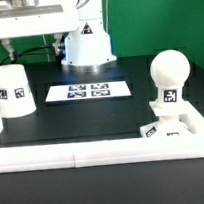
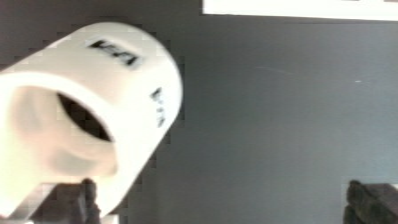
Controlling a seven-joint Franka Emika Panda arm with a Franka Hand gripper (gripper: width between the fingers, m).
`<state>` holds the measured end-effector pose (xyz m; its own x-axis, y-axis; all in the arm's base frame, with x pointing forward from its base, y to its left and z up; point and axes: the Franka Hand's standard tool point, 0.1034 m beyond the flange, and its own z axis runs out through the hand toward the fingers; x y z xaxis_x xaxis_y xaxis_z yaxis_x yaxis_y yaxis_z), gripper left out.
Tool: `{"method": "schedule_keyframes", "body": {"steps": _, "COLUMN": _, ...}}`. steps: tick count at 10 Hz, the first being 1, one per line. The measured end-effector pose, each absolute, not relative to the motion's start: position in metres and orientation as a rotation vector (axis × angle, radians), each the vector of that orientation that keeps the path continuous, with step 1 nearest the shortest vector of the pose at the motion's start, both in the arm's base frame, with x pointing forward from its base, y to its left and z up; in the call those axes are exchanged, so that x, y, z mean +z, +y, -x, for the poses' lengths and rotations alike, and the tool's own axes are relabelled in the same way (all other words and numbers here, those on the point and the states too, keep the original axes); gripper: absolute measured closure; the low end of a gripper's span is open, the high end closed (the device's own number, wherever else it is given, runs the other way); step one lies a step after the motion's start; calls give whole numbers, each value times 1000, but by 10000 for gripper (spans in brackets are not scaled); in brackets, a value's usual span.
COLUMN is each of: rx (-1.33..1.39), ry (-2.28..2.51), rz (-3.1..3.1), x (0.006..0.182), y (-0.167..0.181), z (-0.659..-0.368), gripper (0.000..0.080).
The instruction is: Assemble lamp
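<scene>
Shade [image 1: 13, 91] upright far left (exterior view); bulb [image 1: 168, 77] on base block [image 1: 163, 131] right; gripper [image 2: 215, 200] spread wide, empty.

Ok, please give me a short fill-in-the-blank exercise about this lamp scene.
1. The shade stands on the exterior view's ____ side.
2. The round bulb is on the exterior view's ____ side.
3. The marker board lies ____ the shade and the bulb.
4. The gripper is ____ (open or shut).

Missing words: left; right; between; open

Open dark table lies between the shade [image 1: 13, 91] and bulb [image 1: 169, 77], save the marker board [image 1: 88, 90].
</scene>
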<state>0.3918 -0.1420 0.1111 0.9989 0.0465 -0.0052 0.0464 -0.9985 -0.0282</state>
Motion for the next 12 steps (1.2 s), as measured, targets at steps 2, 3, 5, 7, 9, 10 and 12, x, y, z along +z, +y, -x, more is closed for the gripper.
{"method": "schedule_keyframes", "body": {"steps": 2, "rx": 23, "ry": -91, "rz": 3109, "x": 103, "y": -145, "z": -391, "gripper": 100}}
{"method": "schedule_keyframes", "body": {"steps": 3, "rx": 26, "ry": -106, "rz": 3110, "x": 99, "y": -146, "z": -392, "gripper": 100}}
{"method": "schedule_keyframes", "body": {"steps": 5, "rx": 35, "ry": -115, "rz": 3123, "x": 87, "y": -148, "z": -389, "gripper": 100}}
{"method": "schedule_keyframes", "body": {"steps": 7, "rx": 46, "ry": -126, "rz": 3136, "x": 76, "y": -147, "z": -384, "gripper": 100}}
{"method": "schedule_keyframes", "body": {"steps": 9, "rx": 59, "ry": -130, "rz": 3141, "x": 71, "y": -147, "z": -381, "gripper": 100}}
{"method": "schedule_keyframes", "body": {"steps": 10, "rx": 59, "ry": -135, "rz": 3140, "x": 71, "y": -147, "z": -382, "gripper": 100}}
{"method": "schedule_keyframes", "body": {"steps": 12, "rx": 59, "ry": -137, "rz": 3141, "x": 71, "y": -146, "z": -383, "gripper": 236}}
